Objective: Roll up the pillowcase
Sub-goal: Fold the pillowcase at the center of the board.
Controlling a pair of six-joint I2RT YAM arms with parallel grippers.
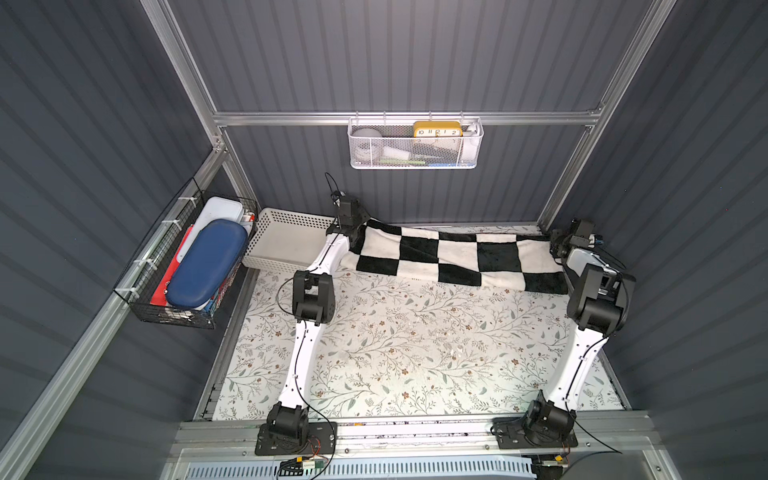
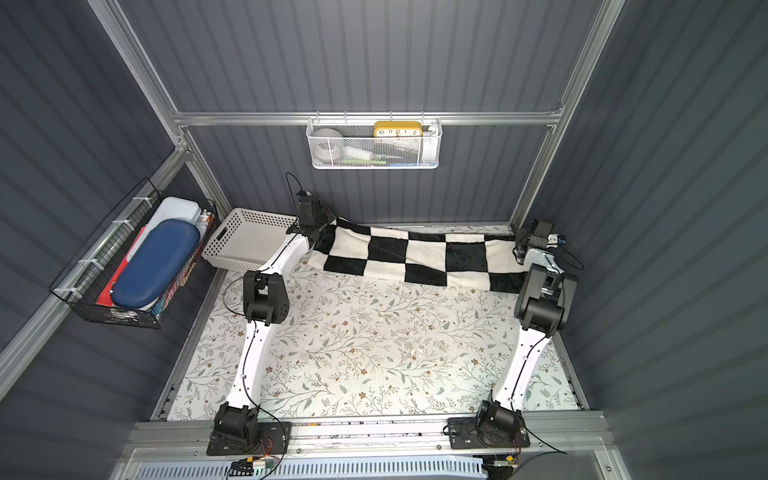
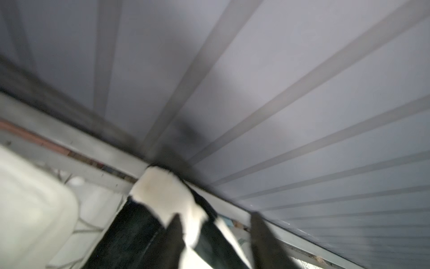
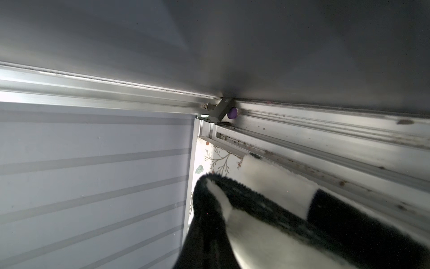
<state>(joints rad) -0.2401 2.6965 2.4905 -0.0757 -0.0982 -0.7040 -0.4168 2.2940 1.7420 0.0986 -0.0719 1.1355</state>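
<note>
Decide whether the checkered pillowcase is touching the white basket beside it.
Apart. The left wrist view shows a strip of floral table covering lying between the pillowcase and the white basket.

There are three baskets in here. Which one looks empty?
The white perforated plastic basket standing on the table; the white mesh basket on the back wall and black wire basket on the side wall hold things.
</note>
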